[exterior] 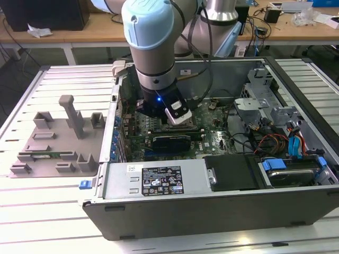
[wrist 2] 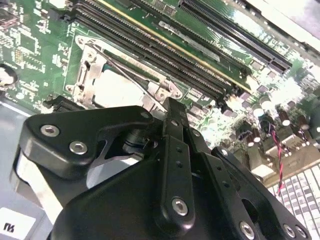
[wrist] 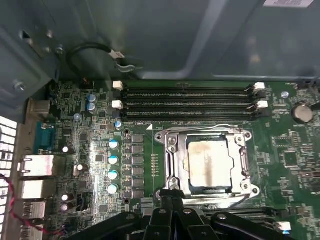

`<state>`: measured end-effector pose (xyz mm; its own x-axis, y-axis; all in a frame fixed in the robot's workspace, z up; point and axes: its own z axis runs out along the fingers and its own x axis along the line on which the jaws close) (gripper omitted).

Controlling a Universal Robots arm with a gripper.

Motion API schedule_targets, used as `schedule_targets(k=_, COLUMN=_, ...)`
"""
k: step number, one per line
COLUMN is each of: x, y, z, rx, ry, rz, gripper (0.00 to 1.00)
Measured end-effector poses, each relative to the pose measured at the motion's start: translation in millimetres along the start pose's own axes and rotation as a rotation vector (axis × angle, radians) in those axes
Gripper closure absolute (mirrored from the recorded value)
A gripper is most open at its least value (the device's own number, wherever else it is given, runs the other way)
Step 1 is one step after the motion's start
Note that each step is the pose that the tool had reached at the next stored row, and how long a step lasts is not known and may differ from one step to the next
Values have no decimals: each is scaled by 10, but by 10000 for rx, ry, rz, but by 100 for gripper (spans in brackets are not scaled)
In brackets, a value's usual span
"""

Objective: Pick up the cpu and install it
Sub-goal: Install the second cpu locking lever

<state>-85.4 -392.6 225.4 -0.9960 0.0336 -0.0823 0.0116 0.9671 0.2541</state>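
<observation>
The cpu [wrist: 207, 165] is a silver-grey square chip lying flat inside the open metal socket frame [wrist: 167, 165] on the green motherboard [wrist: 140, 150]. In the second wrist view the cpu [wrist 2: 117, 90] shows pale within the frame, just beyond my fingertips. My gripper [wrist: 169, 194] hovers beside the socket's edge, apart from the chip, with its black fingers [wrist 2: 172, 150] pressed together and nothing between them. In the exterior view my gripper [exterior: 179, 119] hangs low inside the computer case [exterior: 159, 211], over the board.
A grey plastic fixture tray [exterior: 53, 140] lies on the slatted table at the exterior view's left. Memory slots [wrist: 190, 100] run beside the socket. The power supply [exterior: 153, 180], drive cage [exterior: 259, 100] and coloured cables [exterior: 275, 140] crowd the case.
</observation>
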Motion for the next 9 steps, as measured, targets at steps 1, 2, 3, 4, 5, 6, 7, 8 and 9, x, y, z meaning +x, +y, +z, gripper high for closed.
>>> schedule_targets(k=1, x=-1, y=5, z=-19, rx=1, ry=-1, rz=5, gripper=89)
schedule_targets(k=2, x=-3, y=10, z=-39, rx=2, ry=-2, rz=11, gripper=89)
schedule_targets(k=3, x=-6, y=18, z=-67, rx=2, ry=-5, rz=22, gripper=89)
schedule_targets(k=4, x=-9, y=28, z=-108, rx=5, ry=-10, rz=41, gripper=89)
schedule_targets(k=5, x=-11, y=33, z=-124, rx=6, ry=-13, rz=49, gripper=89)
schedule_targets(k=6, x=-12, y=39, z=-146, rx=8, ry=-16, rz=59, gripper=89)
schedule_targets(k=7, x=-14, y=44, z=-168, rx=14, ry=-17, rz=68, gripper=89)
schedule_targets(k=8, x=-16, y=50, z=-192, rx=19, ry=-20, rz=76, gripper=89)
schedule_targets(k=9, x=-18, y=56, z=-214, rx=24, ry=-23, rz=84, gripper=89)
